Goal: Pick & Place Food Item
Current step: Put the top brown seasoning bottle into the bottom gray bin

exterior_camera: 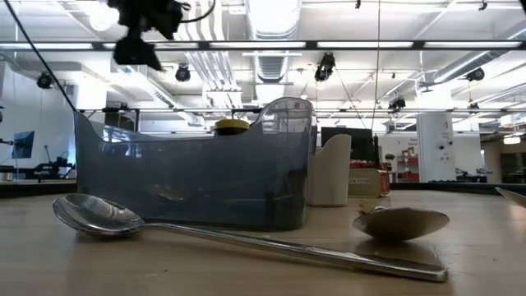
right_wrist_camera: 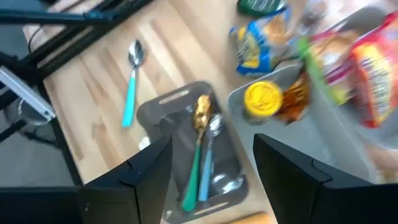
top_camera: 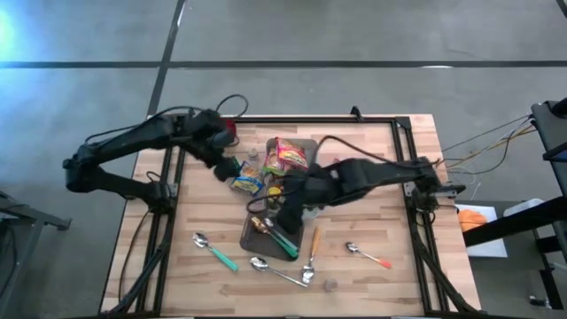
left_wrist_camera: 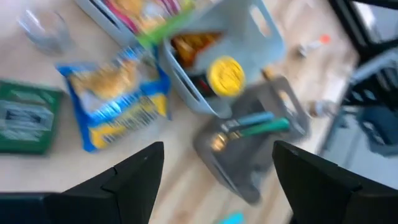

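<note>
A blue-and-yellow food packet [top_camera: 248, 180] [left_wrist_camera: 115, 102] lies flat on the wooden table, left of a grey bin [top_camera: 306, 144]. In the bin lies a red-and-yellow packet [top_camera: 288, 155] [right_wrist_camera: 373, 68], and in another bin an item with a yellow lid [left_wrist_camera: 227, 74] [right_wrist_camera: 264, 99]. My left gripper [top_camera: 229, 167] [left_wrist_camera: 217, 177] hangs open above the table beside the blue-and-yellow packet, nothing between its fingers. My right gripper [top_camera: 285, 213] [right_wrist_camera: 214, 174] is open and raised over the small grey tray [top_camera: 270, 235] [right_wrist_camera: 193, 149], also holding nothing.
The small tray holds a gold spoon [right_wrist_camera: 202, 112] and green-handled utensils [left_wrist_camera: 255, 124]. A green box [left_wrist_camera: 25, 118] and a glass [left_wrist_camera: 43, 31] stand near the packet. Loose spoons [top_camera: 215, 250] [top_camera: 279, 270] [top_camera: 368, 255] lie toward the near edge.
</note>
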